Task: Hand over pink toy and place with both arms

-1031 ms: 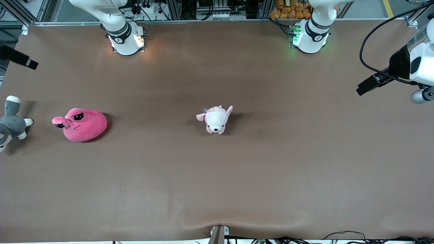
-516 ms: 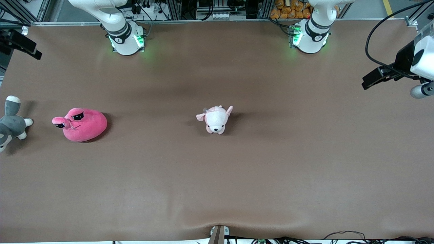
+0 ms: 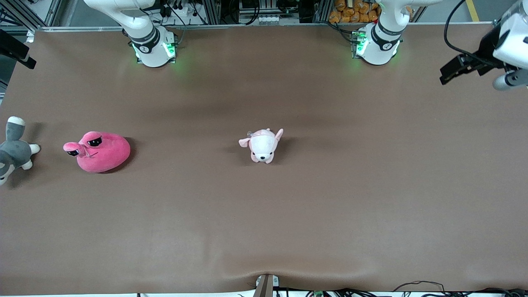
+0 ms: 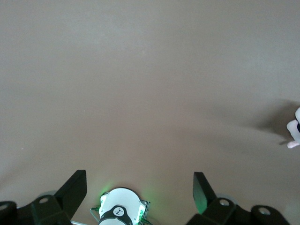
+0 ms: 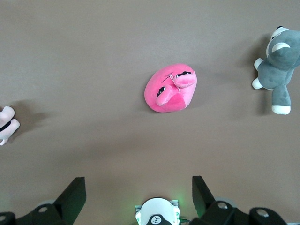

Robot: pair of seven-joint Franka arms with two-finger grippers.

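Observation:
The pink toy, a round hot-pink plush with two black half-lidded eyes, lies on the brown table toward the right arm's end. It also shows in the right wrist view as the pink toy, well clear of the fingers. My right gripper hangs high over that end of the table, open and empty, with only a black part of the right hand in the front view. My left gripper hangs high over the left arm's end, open and empty. The left hand shows at the front view's edge.
A small pale pink-and-white dog plush sits mid-table. A grey-and-white plush animal lies beside the pink toy at the table's edge. The right arm's base and the left arm's base stand at the robots' edge, green lights on.
Both hands have drifted toward the robots' edge of the table, staying high and open. The right base's light has gone from white to green. The toys have not moved.

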